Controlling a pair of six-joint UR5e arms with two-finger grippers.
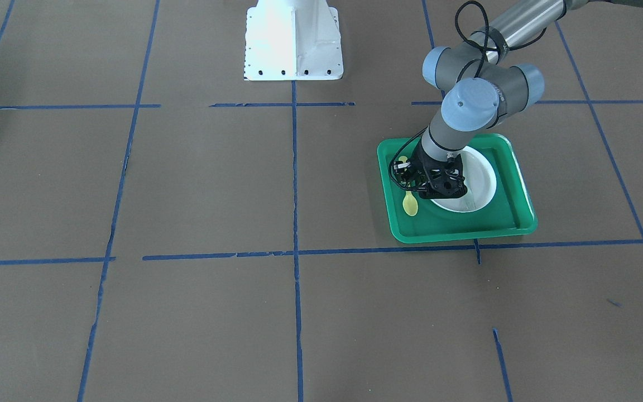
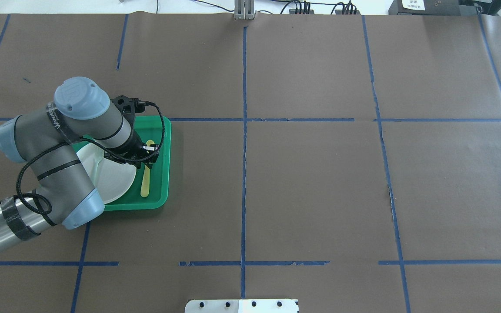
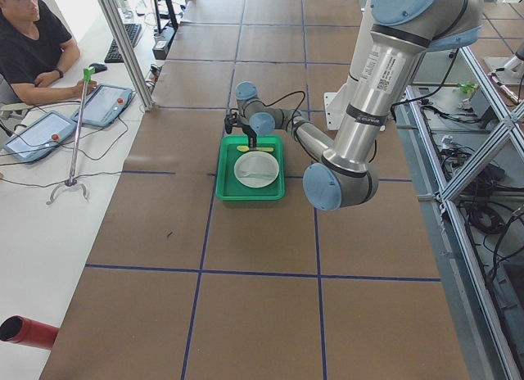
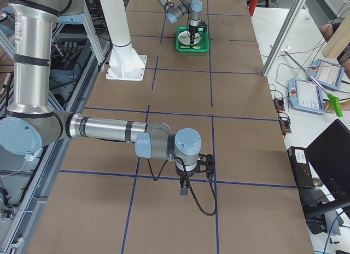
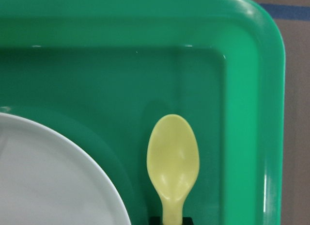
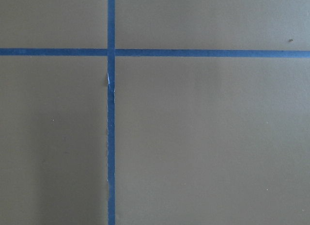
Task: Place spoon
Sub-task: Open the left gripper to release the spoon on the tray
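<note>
The yellow spoon (image 2: 145, 182) lies along the right side of the green tray (image 2: 166, 130), beside the white plate (image 2: 115, 182), with its bowl pointing away from the robot. My left gripper (image 2: 146, 160) is low over the spoon's handle. In the left wrist view the spoon's bowl (image 5: 173, 157) faces up and the handle runs between the dark fingertips (image 5: 156, 221), which stand close together on it. The front view shows the spoon (image 1: 409, 205) by the gripper (image 1: 413, 187). My right gripper (image 4: 185, 189) hangs over bare table far off; I cannot tell if it is open or shut.
A pale translucent fork (image 2: 98, 167) lies on the plate. The tray's raised rim (image 5: 252, 113) runs close to the spoon. Brown paper with blue tape lines (image 6: 111, 137) covers the table. The white robot base (image 1: 293, 39) stands at mid-table. Operators sit beyond the far edge.
</note>
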